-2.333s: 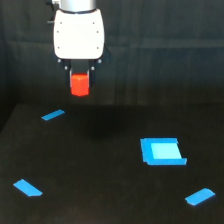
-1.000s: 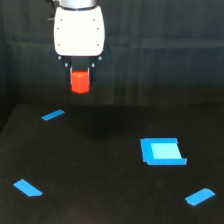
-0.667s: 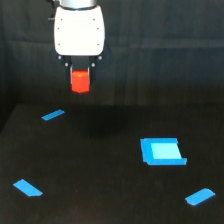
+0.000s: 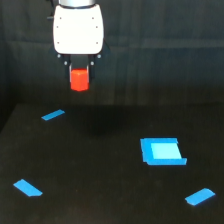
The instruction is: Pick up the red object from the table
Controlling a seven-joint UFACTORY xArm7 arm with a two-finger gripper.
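Holding aloft | tool (image 4: 79,79) pinches the red object (image 4: 79,80), well above the worktop (image 4: 100,165) | step: lift looks done | advice: maintain squeeze, avoid jerks, stay vertical

- Arm housing (image 4: 78,31): white, rounded, glossy body with small dark screw dots along its lower edge.
- Gripper (image 4: 79,80): short dark fingers beneath the housing; details blurred.
- Grey band at the housing's top.

White arm vertical, claw (image 4: 79,75) pointing down, raised, fingers clamped on load.
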